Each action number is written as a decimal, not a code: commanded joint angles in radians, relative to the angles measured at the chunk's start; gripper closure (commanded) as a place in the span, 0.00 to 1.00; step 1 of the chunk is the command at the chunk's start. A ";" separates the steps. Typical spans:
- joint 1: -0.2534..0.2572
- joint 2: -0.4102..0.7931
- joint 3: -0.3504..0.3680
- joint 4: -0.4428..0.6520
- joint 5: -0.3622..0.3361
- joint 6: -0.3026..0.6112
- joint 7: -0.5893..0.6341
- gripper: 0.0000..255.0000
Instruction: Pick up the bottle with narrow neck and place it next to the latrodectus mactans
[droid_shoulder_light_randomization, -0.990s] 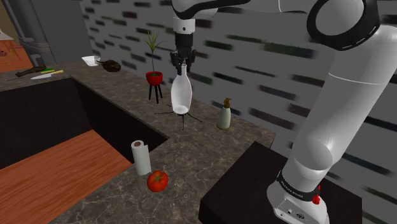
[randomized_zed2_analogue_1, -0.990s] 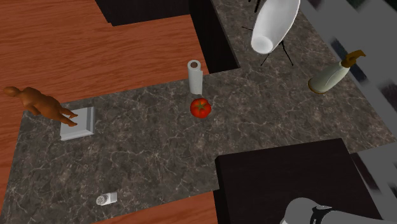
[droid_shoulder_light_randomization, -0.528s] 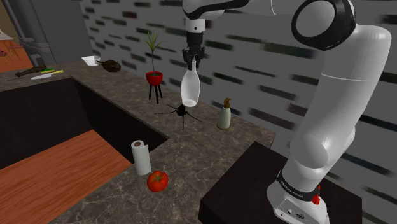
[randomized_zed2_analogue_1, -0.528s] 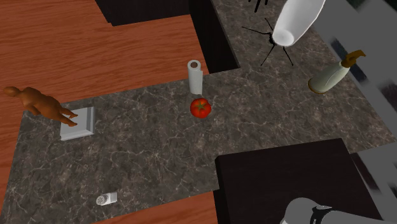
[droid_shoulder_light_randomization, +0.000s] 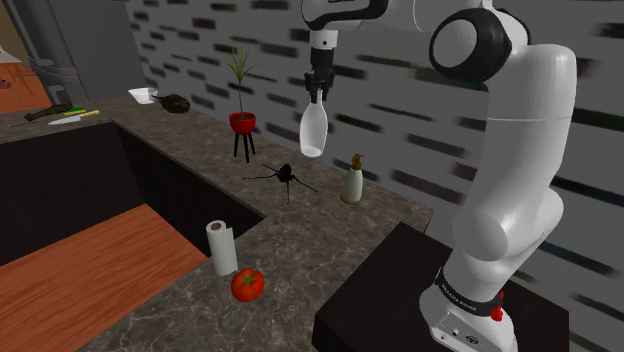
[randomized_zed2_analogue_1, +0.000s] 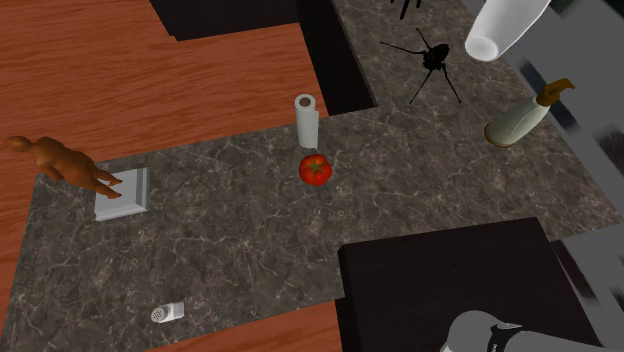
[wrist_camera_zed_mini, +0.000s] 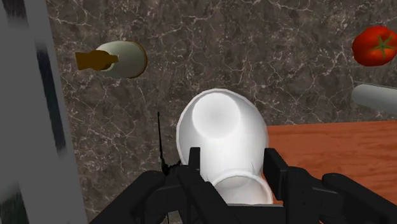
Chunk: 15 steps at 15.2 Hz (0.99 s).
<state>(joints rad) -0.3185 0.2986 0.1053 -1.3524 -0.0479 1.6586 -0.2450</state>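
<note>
Over the dark marbled countertop (droid_shoulder_light_randomization: 330, 235) you've got the plain white narrow-necked bottle (droid_shoulder_light_randomization: 313, 130) hanging neck-up in the air (near the black spider (droid_shoulder_light_randomization: 286, 176)), gripper (droid_shoulder_light_randomization: 319, 94) pinching its neck.

Smooth bottle (droid_shoulder_light_randomization: 312, 135), seemingly stone counter (randomized_zed2_analogue_1: 250, 230)

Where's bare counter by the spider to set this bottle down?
Bare counter lies between the spider and the dispenser, and a wider patch between spider, tomato and dispenser. Tighter between the spider and the plant, and toward the counter's edge.
</note>
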 joint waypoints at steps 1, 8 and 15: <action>-0.020 0.051 -0.012 0.075 -0.001 -0.023 -0.035 1.00; -0.075 0.212 -0.038 0.296 0.000 -0.081 -0.123 1.00; -0.080 0.183 -0.038 0.154 0.001 0.032 -0.121 1.00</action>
<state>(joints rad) -0.3976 0.4845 0.0670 -1.1808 -0.0471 1.6746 -0.3663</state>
